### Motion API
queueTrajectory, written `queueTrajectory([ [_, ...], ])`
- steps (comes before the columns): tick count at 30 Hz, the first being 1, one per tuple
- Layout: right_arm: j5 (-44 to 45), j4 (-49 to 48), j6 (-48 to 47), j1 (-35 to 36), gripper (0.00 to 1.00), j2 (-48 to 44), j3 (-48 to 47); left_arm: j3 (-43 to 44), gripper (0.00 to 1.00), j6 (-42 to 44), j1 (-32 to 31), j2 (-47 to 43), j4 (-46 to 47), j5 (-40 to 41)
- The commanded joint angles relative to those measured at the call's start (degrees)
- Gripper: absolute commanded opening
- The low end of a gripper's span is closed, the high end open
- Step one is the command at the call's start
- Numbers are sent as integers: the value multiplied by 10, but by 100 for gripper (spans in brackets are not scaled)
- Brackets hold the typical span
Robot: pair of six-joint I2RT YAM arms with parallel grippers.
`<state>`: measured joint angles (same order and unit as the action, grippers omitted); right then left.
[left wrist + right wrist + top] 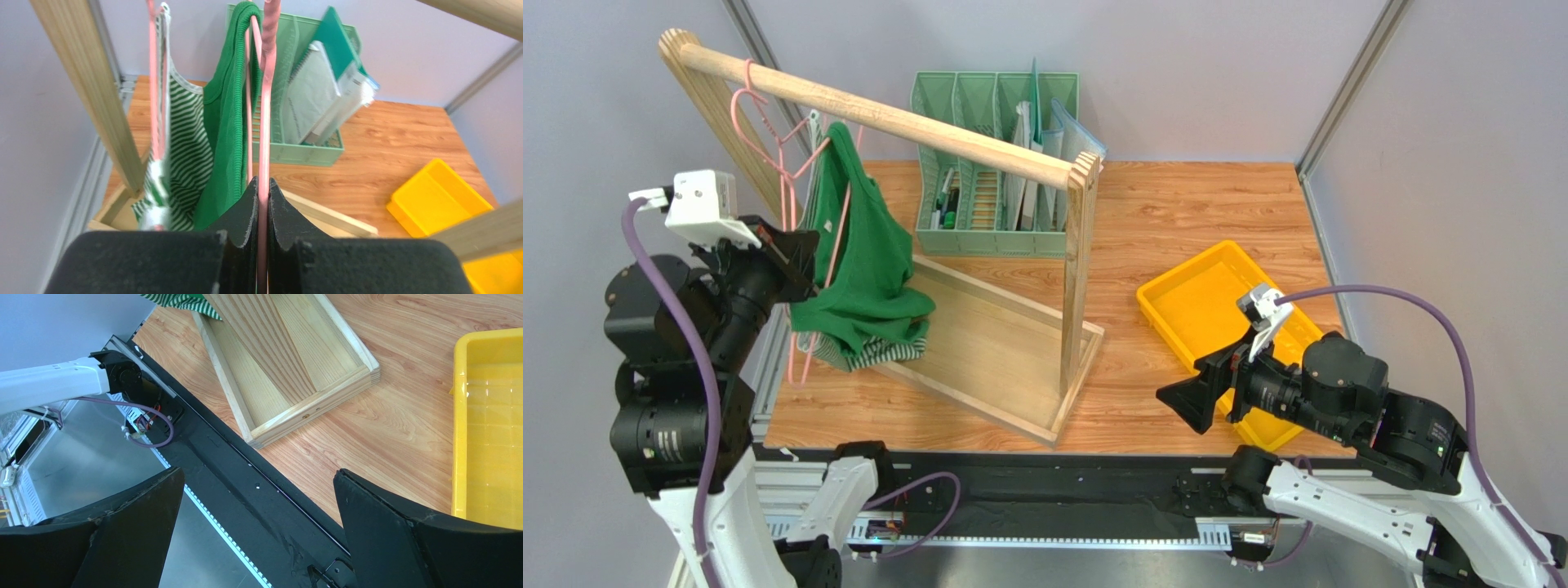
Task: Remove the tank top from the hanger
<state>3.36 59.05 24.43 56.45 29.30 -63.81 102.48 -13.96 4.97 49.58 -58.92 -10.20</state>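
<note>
A green tank top (873, 263) hangs from a pink hanger (840, 227) held off the wooden rack's rail (891, 116), at the left of the table. In the left wrist view the tank top (227, 135) drapes just left of the hanger's bar (265, 122). My left gripper (795, 251) (263, 187) is shut on that pink bar, beside the cloth. A green-and-white striped garment (187, 147) hangs on the tank top's far side, with its hem (885, 355) showing below. My right gripper (1192, 398) (258, 473) is open and holds nothing, well above the table.
The rack's wooden base (294, 386) lies across the table's middle. A green file organizer (995, 110) with notebooks stands at the back. A yellow tray (1185, 306) sits at the right, near my right arm. A second pink hanger (756, 123) hangs further left on the rail.
</note>
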Motion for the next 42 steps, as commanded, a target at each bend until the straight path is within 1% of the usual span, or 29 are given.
queueTrajectory([
  [1, -20, -13, -23, 2, 100, 3, -17, -18, 0, -34, 3, -34, 40, -87],
  [2, -26, -13, -31, 2, 100, 5, -18, -25, 0, -45, 3, -42, 39, -110],
  [3, -55, -14, -38, 2, 100, 8, -19, -40, 0, -51, 4, -58, 41, -119],
  [8, -127, -11, -66, 2, 100, 38, -55, -76, 0, -78, 4, -112, 42, -160],
  [9, -155, -10, -75, 2, 100, 44, -65, -79, 0, -84, 4, -125, 40, -163],
  [11, -177, -11, -81, 2, 100, 66, -89, -83, 0, -86, 3, -135, 29, -180],
  [15, -232, -22, -87, 4, 100, 114, -128, -90, 0, -85, 3, -162, 5, -186],
  [18, -245, -50, -77, 22, 100, 142, -159, -117, 0, -89, 0, -184, -1, -191],
  [20, -241, -74, -69, 50, 100, 157, -174, -132, 0, -88, -1, -193, 3, -194],
  [21, -228, -81, -67, 64, 100, 179, -194, -140, 0, -86, -1, -200, 2, -195],
  [23, -190, -85, -70, 124, 100, 204, -220, -144, 0, -78, -2, -204, -2, -198],
  [24, -125, -81, -75, 183, 100, 224, -236, -147, 0, -75, -2, -206, -3, -197],
  [26, -43, -65, -89, 242, 100, 277, -290, -145, 0, -69, -8, -210, -8, -195],
  [27, 31, -62, -93, 283, 100, 294, -306, -142, 0, -69, -9, -211, -9, -193],
  [28, 50, -62, -97, 296, 100, 327, -337, -141, 0, -68, -15, -213, -10, -193],
  [31, 88, -86, -104, 314, 100, 384, -381, -134, 0, -70, -28, -222, -13, -187],
  [34, 133, -119, -114, 326, 96, 434, -411, -126, 0, -70, -39, -227, -18, -180],
  [35, 170, -131, -119, 328, 96, 447, -415, -125, 0, -70, -41, -232, -19, -179],
  [38, 237, -184, -150, 341, 94, 491, -425, -126, 0, -71, -48, -245, -23, -168],
  [39, 248, -214, -159, 344, 93, 501, -428, -125, 0, -70, -48, -248, -27, -162],
  [41, 278, -232, -181, 344, 91, 541, -453, -125, 0, -72, -48, -255, -31, -149],
  [42, 288, -238, -189, 344, 90, 558, -467, -125, 0, -73, -68, -259, -36, -144],
])
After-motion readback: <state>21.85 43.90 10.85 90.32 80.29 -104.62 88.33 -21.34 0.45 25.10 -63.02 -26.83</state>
